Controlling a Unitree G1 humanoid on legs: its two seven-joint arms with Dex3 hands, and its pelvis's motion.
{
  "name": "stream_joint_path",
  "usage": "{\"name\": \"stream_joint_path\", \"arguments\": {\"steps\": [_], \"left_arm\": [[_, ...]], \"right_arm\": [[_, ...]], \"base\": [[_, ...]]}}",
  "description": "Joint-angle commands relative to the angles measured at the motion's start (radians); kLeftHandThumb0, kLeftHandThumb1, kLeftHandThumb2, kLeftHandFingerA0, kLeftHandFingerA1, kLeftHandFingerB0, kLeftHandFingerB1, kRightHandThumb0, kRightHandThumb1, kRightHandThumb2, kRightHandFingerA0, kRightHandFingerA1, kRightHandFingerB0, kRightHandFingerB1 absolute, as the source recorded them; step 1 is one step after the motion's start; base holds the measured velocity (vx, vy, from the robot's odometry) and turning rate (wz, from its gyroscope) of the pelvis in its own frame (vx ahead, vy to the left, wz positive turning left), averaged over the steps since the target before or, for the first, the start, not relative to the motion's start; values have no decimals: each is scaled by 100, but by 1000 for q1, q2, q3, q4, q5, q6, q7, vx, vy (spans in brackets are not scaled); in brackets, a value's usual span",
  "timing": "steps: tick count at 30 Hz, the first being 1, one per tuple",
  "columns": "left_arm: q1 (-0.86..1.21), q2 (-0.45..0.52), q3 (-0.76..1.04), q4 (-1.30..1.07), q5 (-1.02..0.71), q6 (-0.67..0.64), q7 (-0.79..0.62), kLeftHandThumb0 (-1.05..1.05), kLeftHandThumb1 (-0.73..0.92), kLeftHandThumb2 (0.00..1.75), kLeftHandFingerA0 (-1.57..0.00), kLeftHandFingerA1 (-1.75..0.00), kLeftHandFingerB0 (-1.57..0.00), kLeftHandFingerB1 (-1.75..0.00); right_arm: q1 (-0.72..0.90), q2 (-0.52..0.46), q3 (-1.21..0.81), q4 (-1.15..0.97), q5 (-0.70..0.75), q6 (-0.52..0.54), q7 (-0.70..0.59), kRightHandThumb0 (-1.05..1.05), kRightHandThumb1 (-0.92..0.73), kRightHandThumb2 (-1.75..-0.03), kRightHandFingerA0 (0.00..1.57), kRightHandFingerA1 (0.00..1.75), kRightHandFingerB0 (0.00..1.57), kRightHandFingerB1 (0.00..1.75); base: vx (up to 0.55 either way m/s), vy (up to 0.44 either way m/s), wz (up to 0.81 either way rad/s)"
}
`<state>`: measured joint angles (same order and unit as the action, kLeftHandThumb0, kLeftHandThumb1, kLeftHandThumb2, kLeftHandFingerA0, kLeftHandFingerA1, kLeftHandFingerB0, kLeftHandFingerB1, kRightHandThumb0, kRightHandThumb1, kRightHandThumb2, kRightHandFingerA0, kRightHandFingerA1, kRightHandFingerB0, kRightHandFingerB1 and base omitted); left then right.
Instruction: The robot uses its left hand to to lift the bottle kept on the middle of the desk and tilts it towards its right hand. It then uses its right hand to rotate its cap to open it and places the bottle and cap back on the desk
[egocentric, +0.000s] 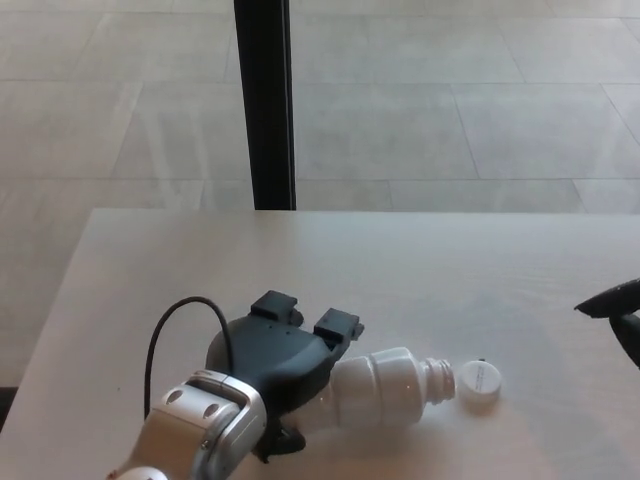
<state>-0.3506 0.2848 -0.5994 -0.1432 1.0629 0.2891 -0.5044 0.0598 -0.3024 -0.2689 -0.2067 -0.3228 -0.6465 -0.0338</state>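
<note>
A white plastic bottle (390, 387) lies tilted on its side on the pale desk (420, 270), its open threaded neck pointing right. My left hand (280, 365) is letting go of the bottle's base end and hides that part. The white cap (478, 383) lies flat on the desk just right of the bottle's mouth, almost touching it. Only a dark sliver of my right hand (622, 308) shows at the right edge of the picture, well clear of the cap.
A black cable (175, 320) loops up from my left wrist. Beyond the desk's far edge stands a black post (265, 100) on a tiled floor. The desk's left edge runs diagonally past my left forearm.
</note>
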Motion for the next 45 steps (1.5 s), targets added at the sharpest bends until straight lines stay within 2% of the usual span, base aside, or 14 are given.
{"name": "stream_joint_path", "arguments": {"steps": [1, 2, 13, 17, 22, 24, 26, 32, 36, 37, 41, 42, 44, 45], "left_arm": [[17, 80, 13, -24, 235, 103, -57, -62, 47, 87, -57, -72, -50, -62], [24, 83, 15, -27, 238, 105, -48, -56, 59, 58, -53, -69, -54, -51], [170, 64, 29, -53, 262, 121, 59, -67, 48, 90, -42, -76, -56, -66], [187, 38, 56, -62, 247, 119, 69, -63, 58, 60, -39, -82, -55, -55], [239, 6, 133, -95, 186, 120, 92, -67, 49, 79, -20, -65, -33, -53], [319, 55, 286, -180, 77, 121, 67, -76, 50, 88, 0, -37, -2, -31], [397, 129, 439, -182, -15, 63, 127, -94, 61, 95, 0, -29, 0, -9], [479, 85, 778, -143, -261, 22, 203, -87, 56, 85, 0, -24, 0, 0], [536, 117, 989, -56, -338, -26, 266, -89, 59, 89, 0, -28, 0, 0], [559, 137, 1085, 2, -379, -28, 258, -104, 64, 90, 0, -37, 0, -7], [632, 172, 1274, 207, -456, -114, 367, -94, 54, 85, 0, -59, 0, -46], [660, 165, 1346, 272, -495, -134, 401, -86, 79, 52, 0, -23, 0, -3], [681, 146, 1415, 333, -529, -143, 444, -85, 83, 52, 0, -26, 0, 0], [678, 141, 1441, 366, -552, -162, 461, -90, 55, 88, 0, -61, 0, -48]], "right_arm": [[36, 24, -86, -20, 160, 26, -38, -33, -74, -68, 87, 154, 72, 62], [33, 25, -88, -19, 167, 24, -40, -34, -71, -66, 81, 152, 66, 57], [38, 52, -108, -45, 220, 45, -12, -38, -71, -65, 73, 158, 59, 55], [44, 57, -109, -54, 221, 52, -9, -39, -71, -65, 74, 158, 59, 55], [56, 63, -129, -42, 204, 13, -23, -46, -72, -65, 73, 141, 48, 52], [105, 9, -200, -36, 203, 102, 4, -64, -77, -63, 47, 110, 19, 41], [163, -55, -277, 9, 223, 212, 47, -73, -78, -63, 14, 87, 4, 31], [229, -131, -412, 125, 138, 304, 1, -79, -61, -100, 3, 68, 3, 34], [255, -182, -496, 284, 175, 315, -28, -77, -73, -67, 0, 88, 5, 29], [276, -216, -543, 388, 196, 324, -41, -78, -62, -102, 3, 62, 0, 31], [309, -260, -630, 614, 277, 375, -65, -94, -69, -102, 0, 33, 0, 15], [320, -276, -647, 714, 271, 404, -109, -89, -65, -103, 0, 39, 6, 26], [311, -284, -674, 845, 335, 397, -110, -89, -66, -103, 0, 36, 0, 21], [311, -286, -674, 882, 338, 380, -115, -80, -80, -70, 0, 3, 0, 22]], "base": [[0, 0, 0], [0, 0, 0], [0, 0, 0], [0, 0, 0], [0, 0, 0], [0, 0, 0], [0, 0, 0], [0, 0, 0], [0, 0, 0], [0, 0, 0], [0, 0, 0], [0, 0, 0], [0, 0, 0], [0, 0, 0]]}}
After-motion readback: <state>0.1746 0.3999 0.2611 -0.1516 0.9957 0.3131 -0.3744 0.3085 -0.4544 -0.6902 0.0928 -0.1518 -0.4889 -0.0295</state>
